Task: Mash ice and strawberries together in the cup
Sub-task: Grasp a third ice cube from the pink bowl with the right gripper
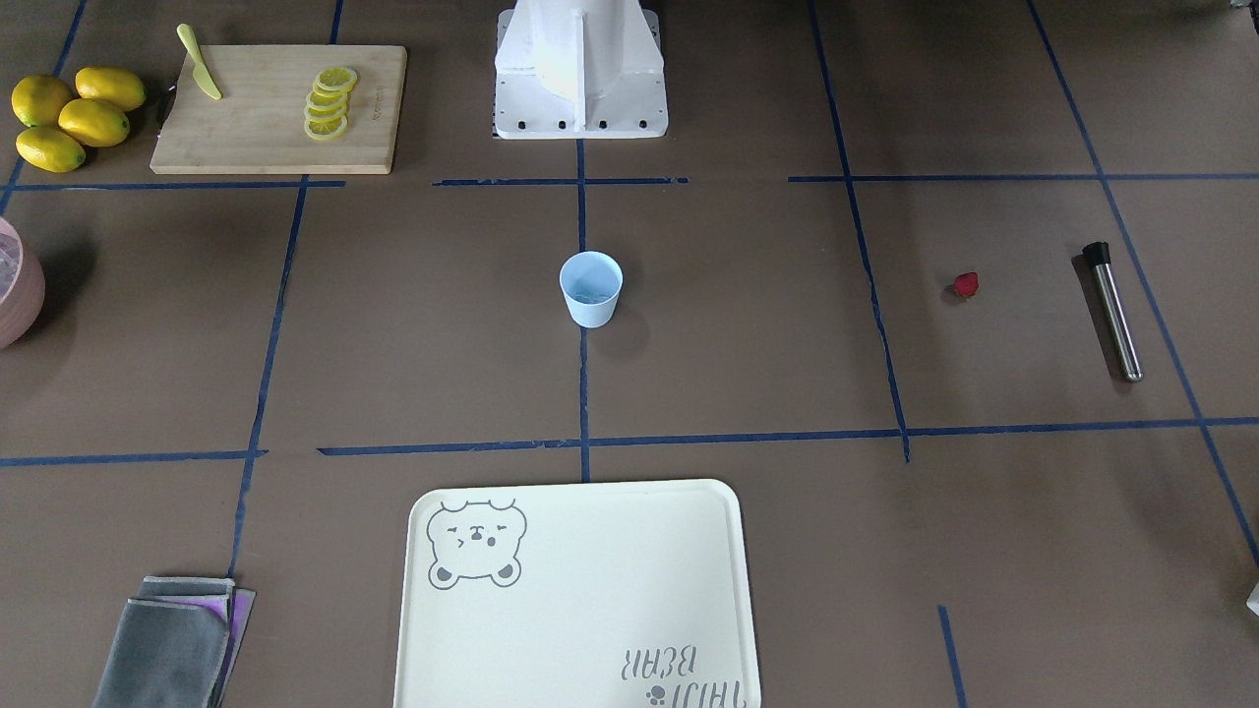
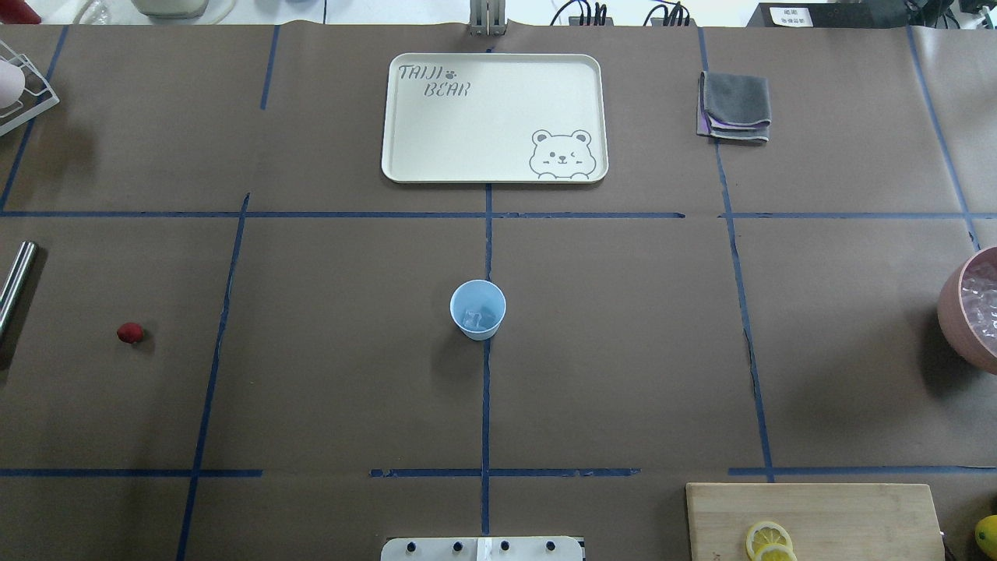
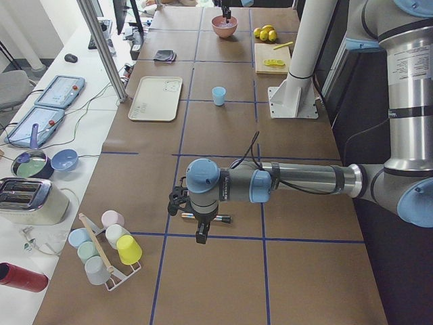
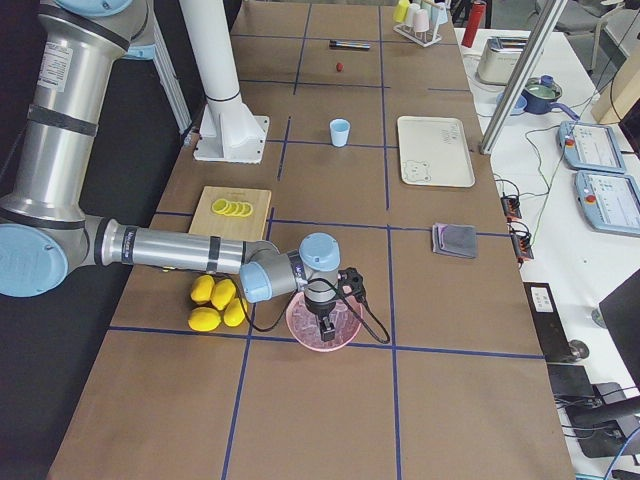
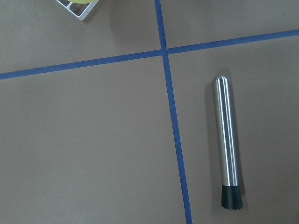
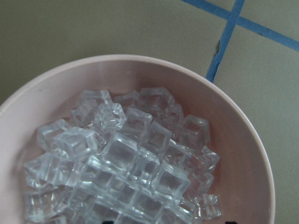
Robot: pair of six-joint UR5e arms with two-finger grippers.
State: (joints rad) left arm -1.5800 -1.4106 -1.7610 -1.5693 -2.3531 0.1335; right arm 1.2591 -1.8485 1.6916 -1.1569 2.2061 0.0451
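Observation:
The pale-blue cup (image 2: 477,309) stands upright at the table's centre with a few clear ice cubes (image 2: 477,318) in it. The dark-red strawberry piece (image 2: 130,333) lies on the table far to its left, near a steel muddler (image 5: 226,144). My left gripper (image 3: 199,233) hangs over the muddler; I cannot tell whether it is open or shut. My right gripper (image 4: 325,320) hangs over the pink bowl (image 6: 243,140), which is heaped with ice cubes (image 6: 126,163); it is mostly open, though whether it is closing cannot be told.
A cream bear tray (image 2: 494,117) lies beyond the cup. A cutting board (image 1: 278,108) holds lemon slices (image 1: 329,101) and a yellow knife (image 1: 200,77), with whole lemons (image 1: 74,116) beside it. A folded grey cloth (image 2: 736,105) and a rack of cups (image 3: 105,250) are at the edges.

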